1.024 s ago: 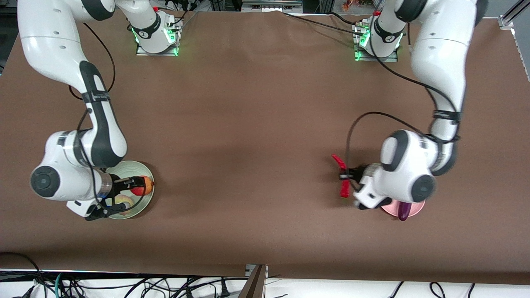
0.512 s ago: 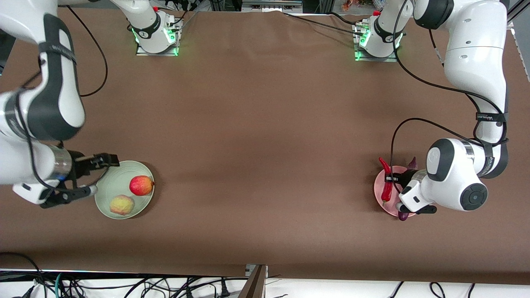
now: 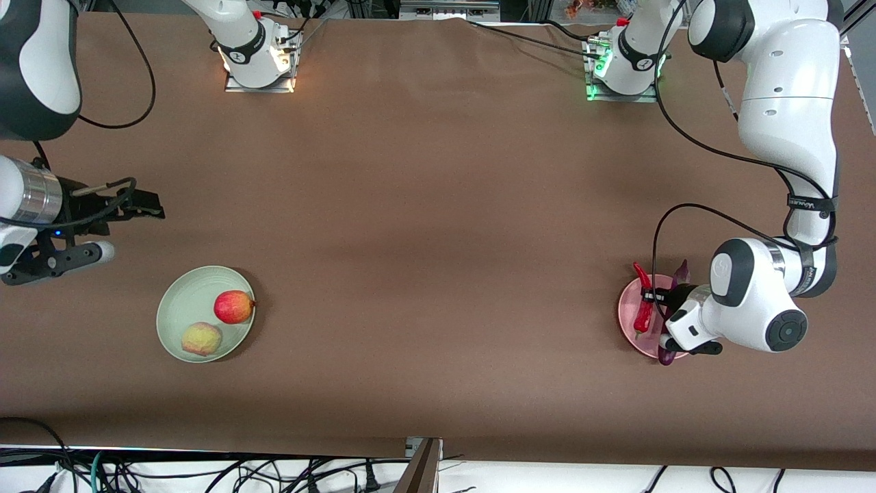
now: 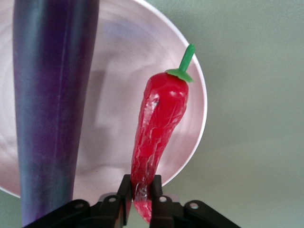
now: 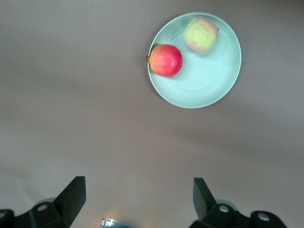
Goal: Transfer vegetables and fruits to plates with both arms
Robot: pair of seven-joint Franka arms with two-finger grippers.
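The pomegranate [image 3: 233, 307] and the peach [image 3: 202, 339] lay side by side on the mint green plate [image 3: 179, 305] toward the right arm's end of the tabletop [image 3: 424, 205], the peach nearer the front camera, so the fruit half of the job looked finished. That would explain why the right gripper [image 5: 137, 194] hung empty and high over bare tabletop beside that plate, its fingers spread wide and touching nothing; this arm was still moving up and away from the plate. At the left arm's end, the eggplant [image 3: 671, 346] lay along the pink plate [image 3: 626, 322], its tip poking over the rim nearest the front camera. The left gripper [image 4: 141, 197] sat low over the same plate, its fingers closed narrow on the pointed lower end of the chili pepper [image 4: 159, 128], which stretched out from the gripper with its green stem just over the plate's rim, beside the eggplant but apart from it. Held so, the pepper appeared ready to be let go; whether it already touched the plate was unclear
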